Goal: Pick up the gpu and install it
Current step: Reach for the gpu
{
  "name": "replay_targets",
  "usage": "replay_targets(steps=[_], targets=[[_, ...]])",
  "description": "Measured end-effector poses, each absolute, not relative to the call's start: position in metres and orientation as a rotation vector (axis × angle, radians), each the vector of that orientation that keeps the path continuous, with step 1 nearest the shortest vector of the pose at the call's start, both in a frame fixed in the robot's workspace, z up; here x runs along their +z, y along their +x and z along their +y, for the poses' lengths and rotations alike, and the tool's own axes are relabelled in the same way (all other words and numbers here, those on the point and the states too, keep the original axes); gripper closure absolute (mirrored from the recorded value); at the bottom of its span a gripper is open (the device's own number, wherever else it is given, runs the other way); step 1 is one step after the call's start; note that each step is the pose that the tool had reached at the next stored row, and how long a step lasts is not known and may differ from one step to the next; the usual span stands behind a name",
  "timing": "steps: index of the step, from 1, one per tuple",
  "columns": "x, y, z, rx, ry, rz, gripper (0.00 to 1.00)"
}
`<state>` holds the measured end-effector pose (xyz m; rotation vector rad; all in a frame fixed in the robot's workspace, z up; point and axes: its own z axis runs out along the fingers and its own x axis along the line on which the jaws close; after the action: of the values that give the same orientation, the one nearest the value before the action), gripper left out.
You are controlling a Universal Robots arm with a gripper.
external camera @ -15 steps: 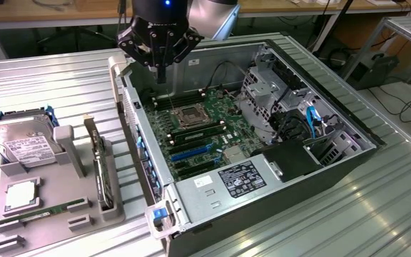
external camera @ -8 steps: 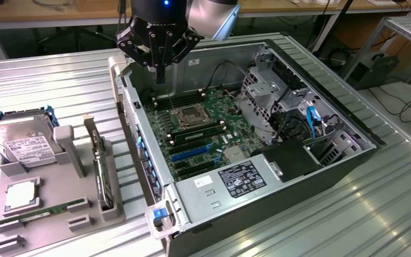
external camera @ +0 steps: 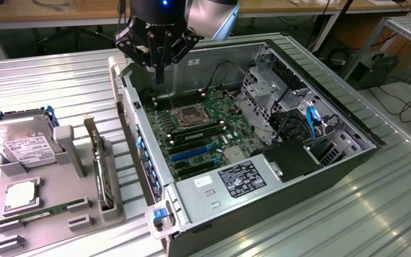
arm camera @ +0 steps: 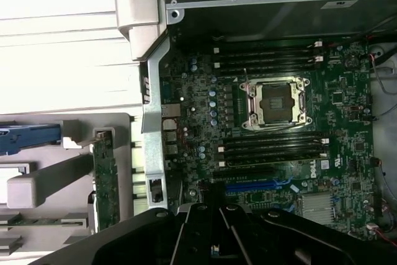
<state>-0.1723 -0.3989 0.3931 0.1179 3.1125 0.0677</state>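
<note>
Tray (external camera: pixel 54 184): grey holder on the ribbed metal table (external camera: pixel 62 80), at the exterior view's left, just beside the open computer case (external camera: pixel 298 214); carries a hard drive (external camera: pixel 21 143), a processor chip (external camera: pixel 21 196), a memory stick (external camera: pixel 45 212) and the gpu (external camera: pixel 101 168).
Gpu, place: standing on its long edge in a slot of the tray, on the side nearest the case; upright; top edge free; nothing touching it, not yet picked up.
Gpu, handling: probably light and stiff; thin, so likely to tip if nudged sideways; likely fragile at the small parts on its faces and along the contact edge; smooth faces could slip under a weak pinch.
Gpu, hold: judged best on the free top edge near mid-length, pinched across the two thin faces; clear of the bracket end and of the bottom contacts; lift straight up out of the slot.
Case: lying on its side, open upward; power supply (external camera: pixel 237 179) at the near end.
Motherboard (external camera: pixel 205 128): flat on the case floor; blue slot (external camera: pixel 191 153) between power supply and processor socket (external camera: pixel 190 115), apparently vacant.
Gripper (external camera: pixel 160 67): above the far corner of the case, over the motherboard's far edge; well apart from the gpu; jaws closed together, nothing between them.
Task state: judged at its very start; card in the tray, slot unfilled.
</note>
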Motion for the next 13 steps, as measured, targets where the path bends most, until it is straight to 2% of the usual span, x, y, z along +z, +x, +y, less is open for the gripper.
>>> replay_targets(steps=[13], targets=[[0.393,-0.1757,-0.3989,0.068,0.118,3.112,0.89]])
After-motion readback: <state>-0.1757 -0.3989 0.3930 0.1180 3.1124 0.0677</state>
